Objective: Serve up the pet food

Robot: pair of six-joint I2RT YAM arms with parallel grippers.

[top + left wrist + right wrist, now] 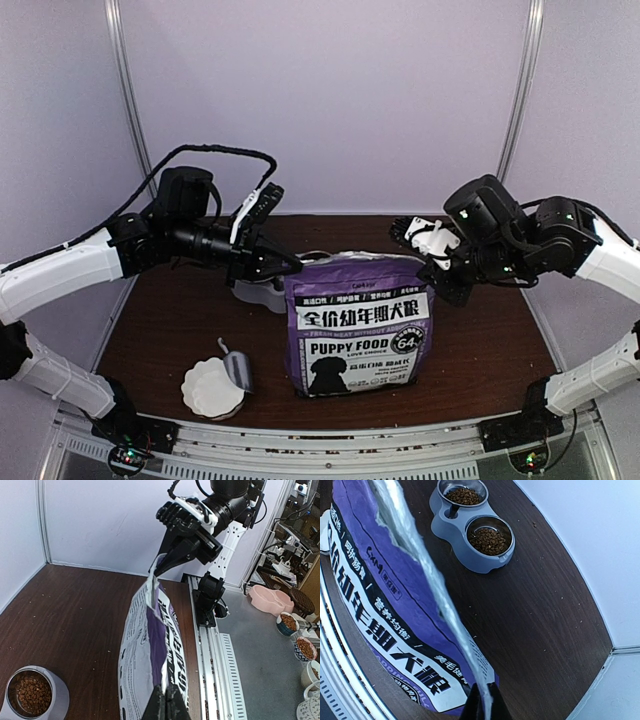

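Left gripper [164, 695] and right gripper [481, 695] both closed on the bag [358, 330] rim; pet food [489, 540] beyond the jaws judged loose, spill-prone, better scooped than pinched.

Soft, even overhead light; the pale walls [330, 100] wash out lilac. The foil lip of the bag [365, 580] glares and blurs near both wrist cameras; the worktop [170, 320] shows mild sheen.

Purple-white bag [357, 330] (printed txt), grey feeder [462, 555], red-brn kibble [489, 540]
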